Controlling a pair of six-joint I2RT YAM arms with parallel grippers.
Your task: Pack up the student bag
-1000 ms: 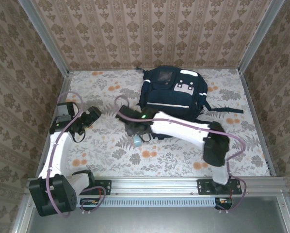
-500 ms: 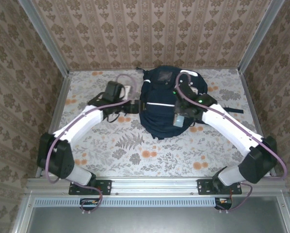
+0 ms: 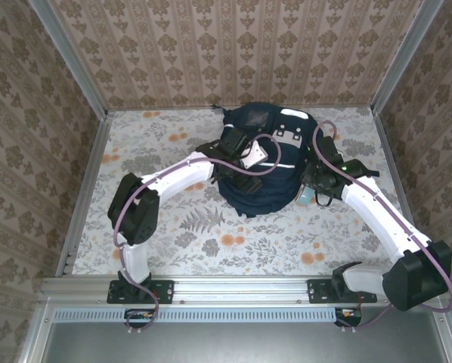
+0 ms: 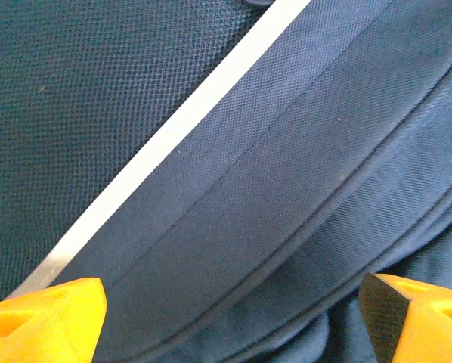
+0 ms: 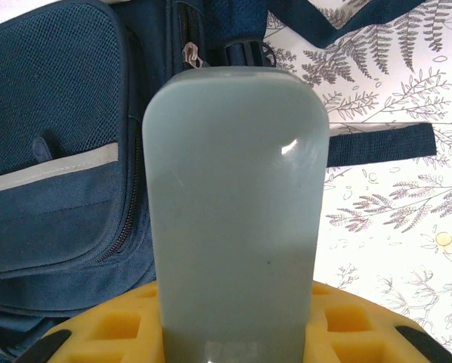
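Observation:
The navy student bag (image 3: 260,185) lies at the back middle of the table, white stripes and buckle patches facing up. My left gripper (image 3: 246,153) hovers right over its front; up close the bag's fabric (image 4: 286,151) and a white stripe (image 4: 173,136) run between the gripper's (image 4: 230,325) yellow fingertips, which stand wide apart and open. My right gripper (image 3: 314,187) is at the bag's right side, shut on a pale blue-grey case (image 5: 237,204) with rounded corners, seen also from above as the case (image 3: 305,196). Beyond it lie the bag's mesh pocket (image 5: 56,83) and a zip.
A dark strap (image 3: 354,171) trails from the bag to the right across the floral tablecloth (image 3: 211,227); the same strap (image 5: 377,144) lies just past the case. Patterned walls close in the back and both sides. A metal rail (image 3: 241,286) runs along the front.
The left gripper has swung from the bag's left side onto its front. The right gripper has carried the case from above the bag to its right side.

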